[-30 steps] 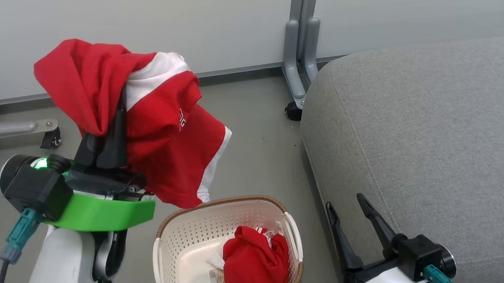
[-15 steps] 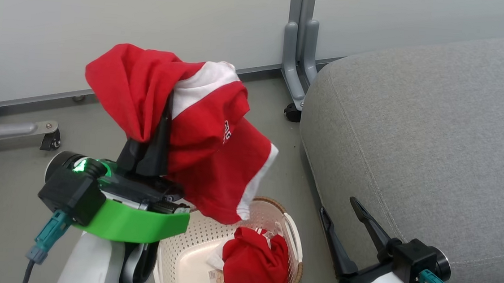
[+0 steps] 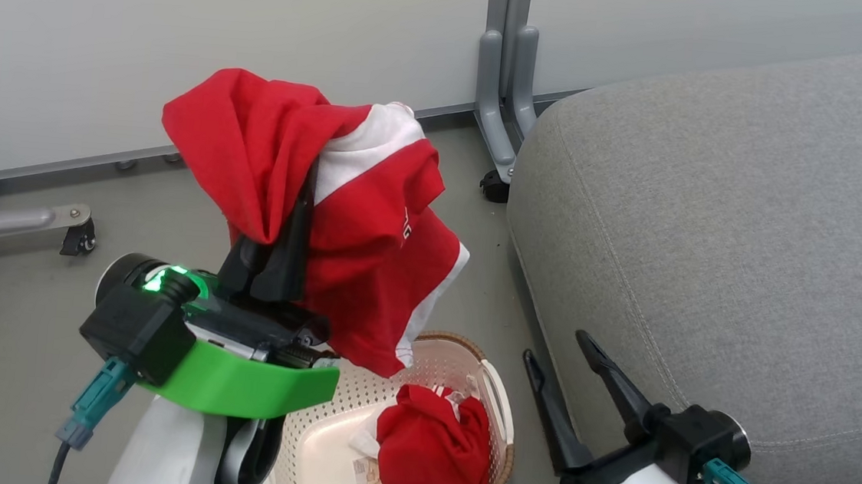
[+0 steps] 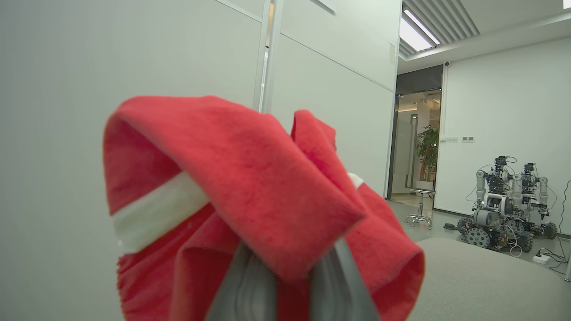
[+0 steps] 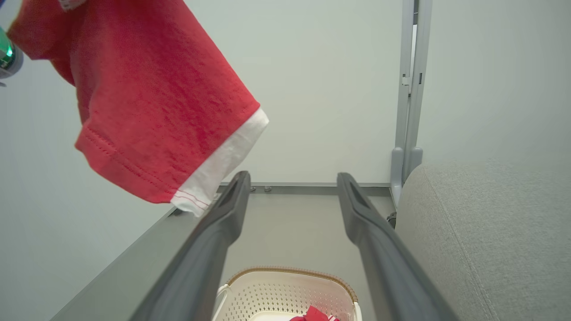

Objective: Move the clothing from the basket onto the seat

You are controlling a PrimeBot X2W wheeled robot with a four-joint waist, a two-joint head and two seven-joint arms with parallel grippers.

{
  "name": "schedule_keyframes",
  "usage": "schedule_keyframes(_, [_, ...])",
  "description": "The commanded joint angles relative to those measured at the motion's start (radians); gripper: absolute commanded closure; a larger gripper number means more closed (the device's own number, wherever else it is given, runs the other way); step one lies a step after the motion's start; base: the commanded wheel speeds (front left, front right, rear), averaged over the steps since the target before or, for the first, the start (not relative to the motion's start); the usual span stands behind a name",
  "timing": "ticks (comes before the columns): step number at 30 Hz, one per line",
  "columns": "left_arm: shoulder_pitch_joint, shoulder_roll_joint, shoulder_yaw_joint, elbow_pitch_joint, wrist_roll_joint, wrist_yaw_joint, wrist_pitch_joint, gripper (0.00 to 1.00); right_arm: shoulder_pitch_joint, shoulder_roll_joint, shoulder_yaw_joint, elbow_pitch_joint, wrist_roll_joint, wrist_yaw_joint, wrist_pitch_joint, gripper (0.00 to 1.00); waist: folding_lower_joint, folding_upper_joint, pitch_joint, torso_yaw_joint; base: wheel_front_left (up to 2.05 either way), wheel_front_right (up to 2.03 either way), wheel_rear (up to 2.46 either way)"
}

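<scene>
mid-carry; left hand pinches a red garment at centre; right hand spread; next, the right hand grips it too.

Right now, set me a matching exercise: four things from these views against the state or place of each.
Things:
1. raised garment
2. bundled garment
3. right gripper
4. seat

States:
A. open, holding nothing
B. lying inside the basket
C. grey, no clothing on its visible part
D. clamped in the left gripper, off the floor

Pairs: 1-D, 2-B, 3-A, 4-C
</scene>
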Motion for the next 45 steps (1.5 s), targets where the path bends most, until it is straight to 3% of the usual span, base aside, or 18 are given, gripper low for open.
schedule_keyframes(1, [-0.018,0.002,0.000,0.002,0.003,-0.005,-0.001,1.00,-0.014,-0.006,0.020,-0.018,0.014,0.000,-0.003,0.00,0.0001,0.0000,0.001,0.001,0.00,0.00,0.00])
schedule_keyframes(8, [-0.019,0.002,-0.015,0.013,-0.001,-0.007,-0.001,1.00,-0.054,-0.056,0.192,-0.109,0.084,0.000,-0.003,0.00,0.0001,0.0000,0.003,0.011,0.00,0.00,0.00])
schedule_keyframes(13, [-0.023,0.002,-0.031,0.017,-0.005,-0.007,-0.001,1.00,-0.104,-0.087,0.311,-0.101,0.011,0.000,-0.003,0.00,0.0001,0.0000,0.002,0.021,0.00,0.00,0.00])
schedule_keyframes(18, [-0.032,0.002,-0.065,0.014,-0.013,-0.007,-0.001,1.00,-0.135,-0.062,0.342,-0.059,-0.069,0.000,-0.003,0.00,0.0001,0.0000,0.003,0.031,0.00,0.00,0.00])
schedule_keyframes(32, [-0.030,0.003,-0.195,-0.009,-0.052,0.010,-0.001,1.00,-0.117,0.050,0.157,0.009,-0.244,0.000,-0.003,0.00,0.0001,0.0000,0.001,0.063,0.00,0.00,0.00])
schedule_keyframes(45, [-0.010,0.003,-0.306,0.042,-0.072,0.002,-0.001,1.00,-0.143,0.080,0.071,0.048,-0.332,0.000,-0.003,0.00,0.0001,0.0000,-0.003,0.069,0.00,0.00,0.00])
